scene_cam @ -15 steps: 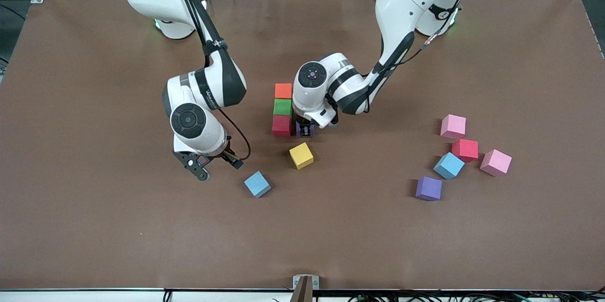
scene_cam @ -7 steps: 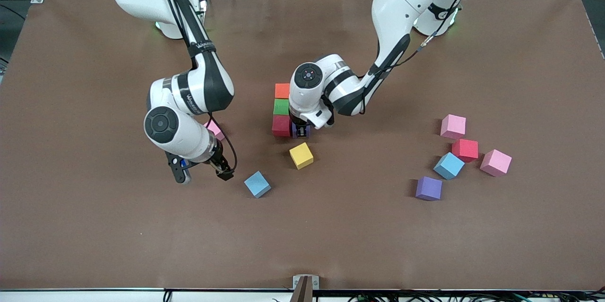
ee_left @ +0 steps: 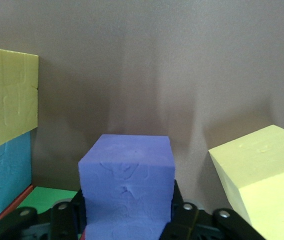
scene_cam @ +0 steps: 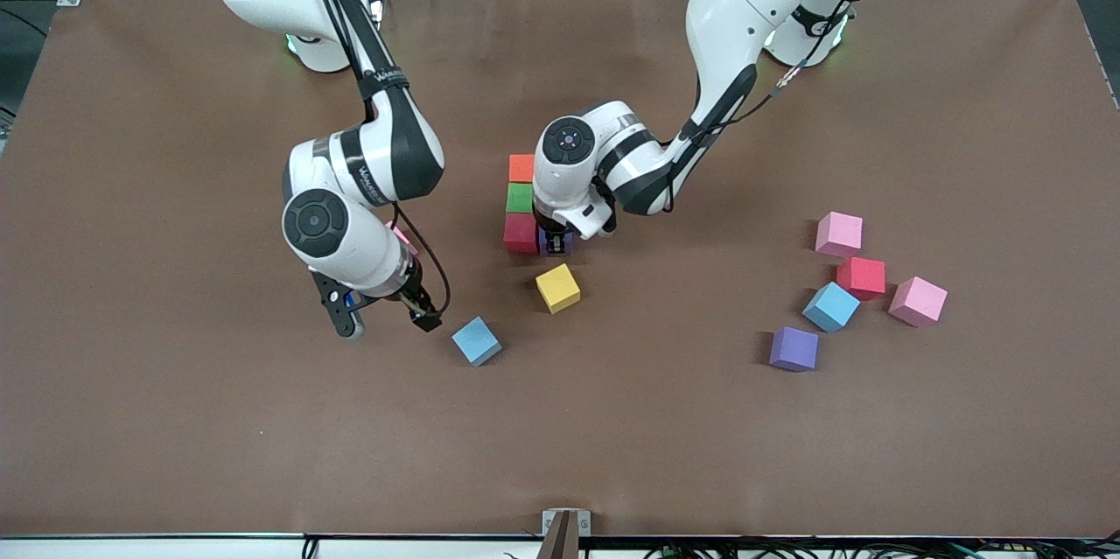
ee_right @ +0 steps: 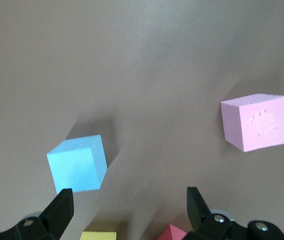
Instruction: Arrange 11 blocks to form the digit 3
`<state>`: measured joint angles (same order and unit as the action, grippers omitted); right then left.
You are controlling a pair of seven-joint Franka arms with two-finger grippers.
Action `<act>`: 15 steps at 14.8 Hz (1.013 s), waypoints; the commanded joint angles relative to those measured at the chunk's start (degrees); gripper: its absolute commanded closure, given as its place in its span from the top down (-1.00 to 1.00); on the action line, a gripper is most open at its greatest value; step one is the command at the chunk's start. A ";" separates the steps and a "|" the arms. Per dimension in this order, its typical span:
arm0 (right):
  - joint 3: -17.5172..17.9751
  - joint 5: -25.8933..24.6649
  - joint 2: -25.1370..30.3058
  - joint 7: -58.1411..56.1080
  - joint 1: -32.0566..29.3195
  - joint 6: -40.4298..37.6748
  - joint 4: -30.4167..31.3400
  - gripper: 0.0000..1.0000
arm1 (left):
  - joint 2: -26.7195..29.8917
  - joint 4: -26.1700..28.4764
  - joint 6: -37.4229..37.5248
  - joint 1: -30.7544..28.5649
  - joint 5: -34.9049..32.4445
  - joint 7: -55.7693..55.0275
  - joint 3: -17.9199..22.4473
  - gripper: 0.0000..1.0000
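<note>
An orange block (scene_cam: 522, 167), a green block (scene_cam: 521, 197) and a red block (scene_cam: 521, 233) lie touching in one line at mid-table. My left gripper (scene_cam: 556, 241) (ee_left: 127, 210) stands low beside the red block, opening to let go of a purple block (scene_cam: 567, 245) (ee_left: 127, 165) between its jaws. Close by, the left wrist view shows a yellow block (ee_left: 7, 95) touching a blue one (ee_left: 4, 175); the arm hides them in the front view. A loose yellow block (scene_cam: 558, 288) (ee_left: 261, 175) and a blue block (scene_cam: 477, 340) (ee_right: 77, 162) lie nearer the camera. My right gripper (scene_cam: 386, 323) (ee_right: 128, 195) hangs open and empty beside that blue block.
Toward the left arm's end lie two pink cubes (scene_cam: 839, 234) (scene_cam: 918, 301), a red block (scene_cam: 861, 277), a blue block (scene_cam: 831, 306) and a purple block (scene_cam: 794, 349). Another pink cube (scene_cam: 401, 235) (ee_right: 255, 121) peeks out under the right arm.
The right arm's wrist swung toward its own end of the table, uncovering a pink cube, then eased back toward the blue block. The left gripper shifted slightly sideways with the purple block.
</note>
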<state>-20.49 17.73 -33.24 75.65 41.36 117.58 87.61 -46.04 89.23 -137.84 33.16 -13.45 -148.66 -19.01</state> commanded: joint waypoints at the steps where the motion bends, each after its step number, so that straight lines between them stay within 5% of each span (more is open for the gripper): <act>1: 0.36 -0.94 -1.20 6.59 2.58 3.60 -0.07 1.00 | -0.99 -1.87 0.02 0.94 -1.32 -0.58 0.55 1.00; 15: 2.65 -0.77 -18.43 19.10 5.49 6.00 -18.70 1.00 | 10.08 6.55 3.89 -2.04 -0.61 5.39 0.11 1.00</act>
<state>-18.99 17.76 -48.93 93.56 46.98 124.11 72.40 -40.36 91.70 -134.76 32.29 -13.71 -145.12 -18.84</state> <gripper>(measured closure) 0.000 0.000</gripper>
